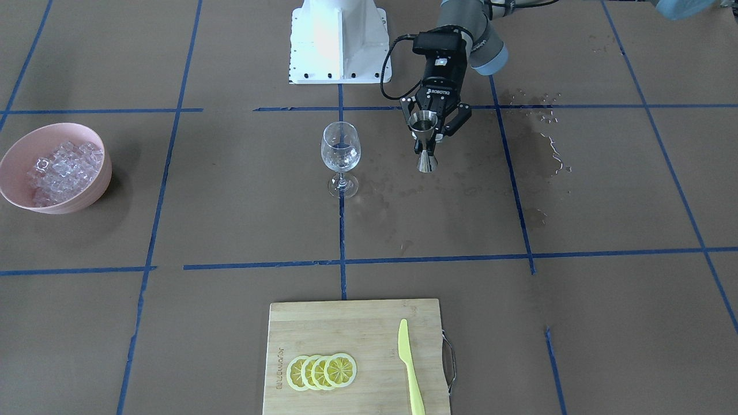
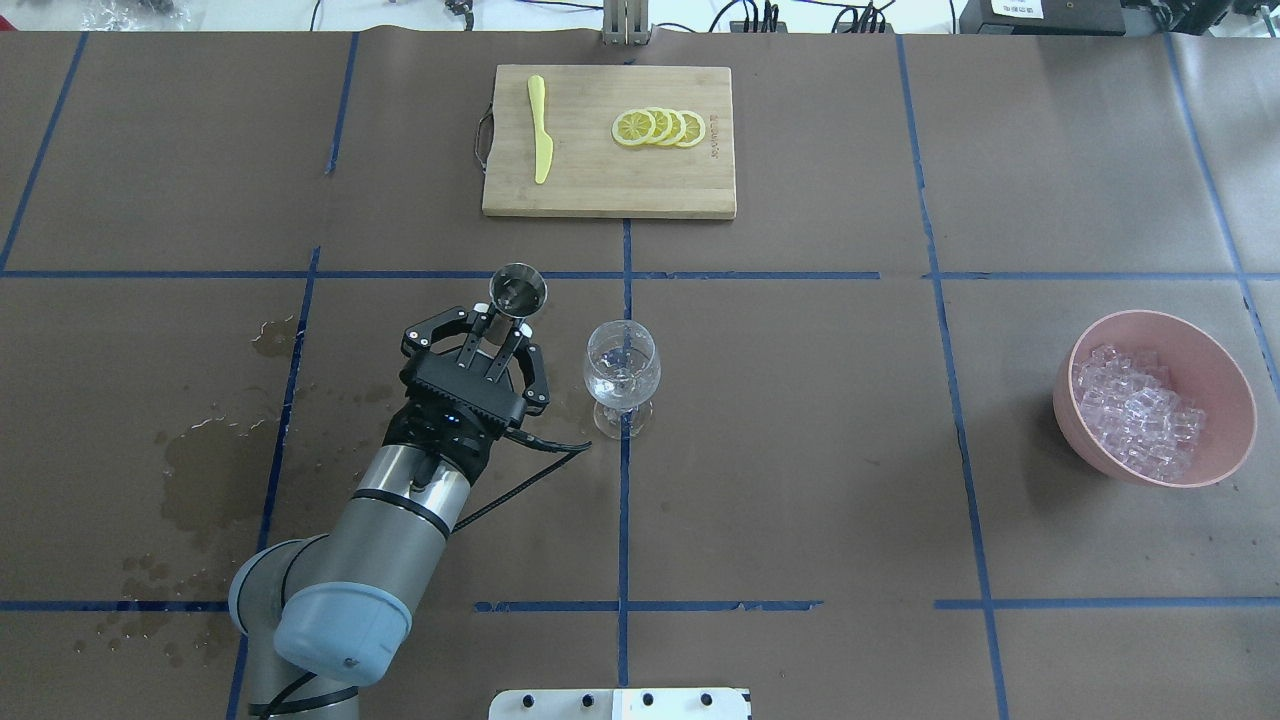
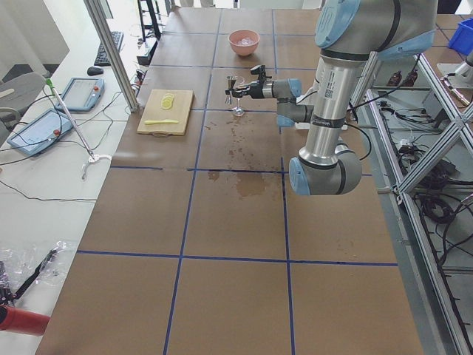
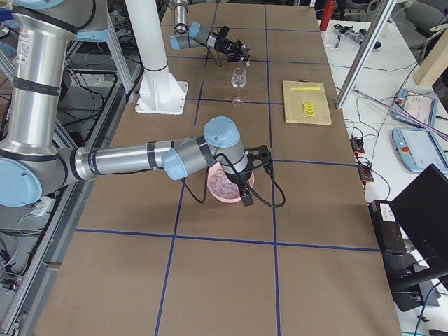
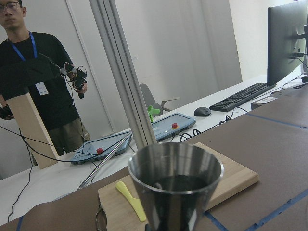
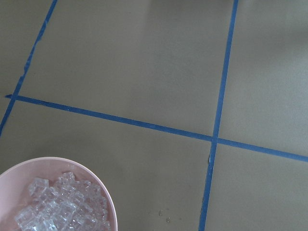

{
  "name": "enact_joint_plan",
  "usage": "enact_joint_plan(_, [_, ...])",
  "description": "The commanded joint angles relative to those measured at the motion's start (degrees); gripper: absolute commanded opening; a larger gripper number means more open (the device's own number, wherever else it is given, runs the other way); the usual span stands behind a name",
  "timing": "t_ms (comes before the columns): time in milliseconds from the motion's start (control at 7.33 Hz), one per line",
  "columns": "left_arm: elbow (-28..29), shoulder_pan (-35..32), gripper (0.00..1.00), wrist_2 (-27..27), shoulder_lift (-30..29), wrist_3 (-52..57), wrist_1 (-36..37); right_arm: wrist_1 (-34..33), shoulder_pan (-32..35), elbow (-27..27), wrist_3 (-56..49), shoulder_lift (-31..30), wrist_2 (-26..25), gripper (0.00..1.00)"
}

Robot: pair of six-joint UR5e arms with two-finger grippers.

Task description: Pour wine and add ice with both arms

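Left gripper is clamped on the waist of the jigger, and that's the right place to take it: the narrow neck between the two cones is the only spot where polished steel won't slide out of the fingers. It's light and rigid, so we judge a firm squeeze does no harm.

The jigger stands upright, long axis vertical, wide mouth to the ceiling, held off the table just beside the glass on the robot's left. Looking down the left wrist view, we see what looks like a shallow layer of wine low in the cup, though it's too dark to be sure. With so little in there, we reckon it takes a good tilt toward the glass before anything runs.

The glass is the fragile one: upright on a thin stem, top-heavy, mouth up. One knock from steel and it goes over.

The ice is heaped in the pink bowl, well apart from the glass on the robot's right. The cubes are loose and glassy, and we'd call them slippery, so best pinched across flat faces.

The right gripper shows over the bowl only in the right side view; its fingers are wide apart.
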Motion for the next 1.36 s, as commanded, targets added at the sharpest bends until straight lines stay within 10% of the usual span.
enact_joint_plan(0, [0.3, 0.3, 0.00, 0.3, -3.1, 5.4, 7.4, -0.1, 0.0, -0.1, 0.0, -0.1, -0.1, 1.00])
enact_joint_plan(1227, [1.0, 0.4, 0.00, 5.3, -4.7, 40.3, 7.4, -0.1, 0.0, -0.4, 0.2, -0.4, 0.1, 1.00])
